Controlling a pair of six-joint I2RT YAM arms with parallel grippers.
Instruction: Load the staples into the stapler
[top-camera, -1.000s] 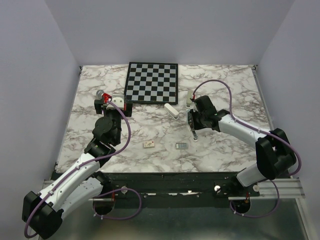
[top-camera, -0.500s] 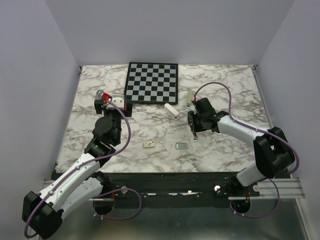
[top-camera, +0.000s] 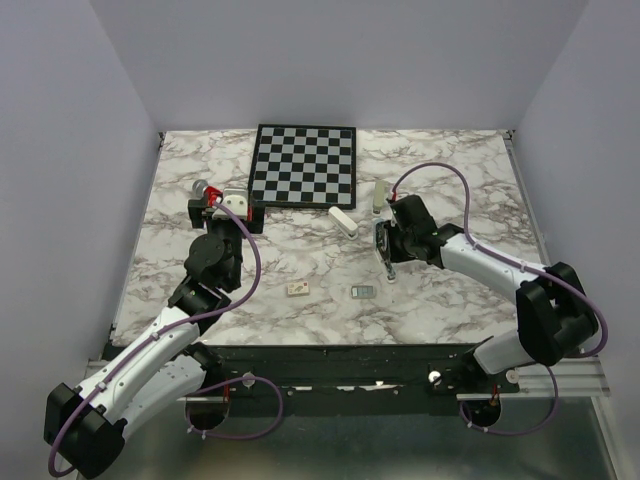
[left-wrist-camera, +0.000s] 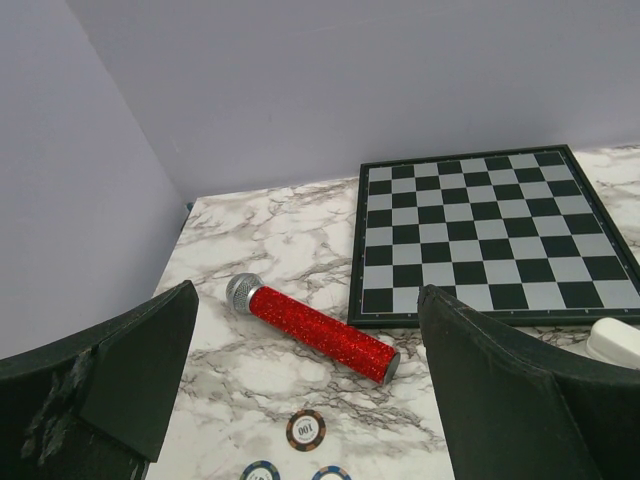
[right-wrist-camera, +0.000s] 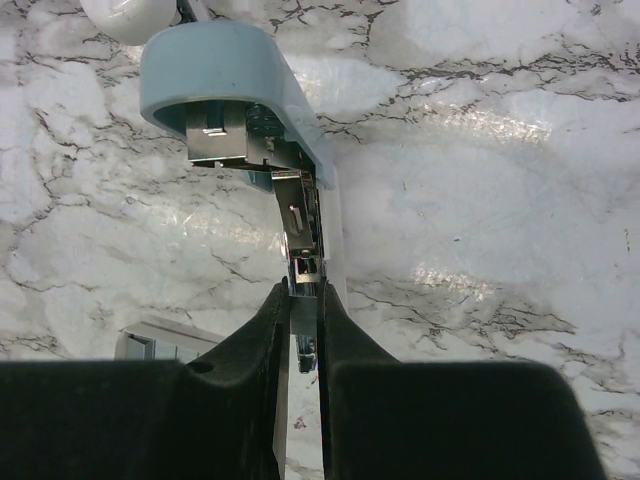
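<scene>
The stapler (right-wrist-camera: 232, 82) lies swung open on the marble table, its pale blue top (top-camera: 380, 196) pointing away and its metal staple rail (right-wrist-camera: 303, 225) stretched toward the camera. My right gripper (right-wrist-camera: 305, 312) is shut on a small strip of staples at that rail, with its fingers pressed to both sides; in the top view it is right of centre (top-camera: 386, 250). A small grey device with a screen lies apart on the table just near-left of the stapler and shows at the lower left of the right wrist view (right-wrist-camera: 160, 340). My left gripper (left-wrist-camera: 310, 400) hangs open over the table's left part (top-camera: 228, 205), holding nothing.
A chessboard (top-camera: 303, 165) lies at the back centre. A red glitter microphone (left-wrist-camera: 318, 328) and several poker chips (left-wrist-camera: 305, 429) lie under the left gripper. A white oblong object (top-camera: 343, 220) rests near the board's front right corner. A small pale tile (top-camera: 298, 289) lies left of the small grey device.
The right wrist has shifted slightly right and away, still gripping the staples at the stapler's rail, and its elbow has swung right. The left arm has not moved.
</scene>
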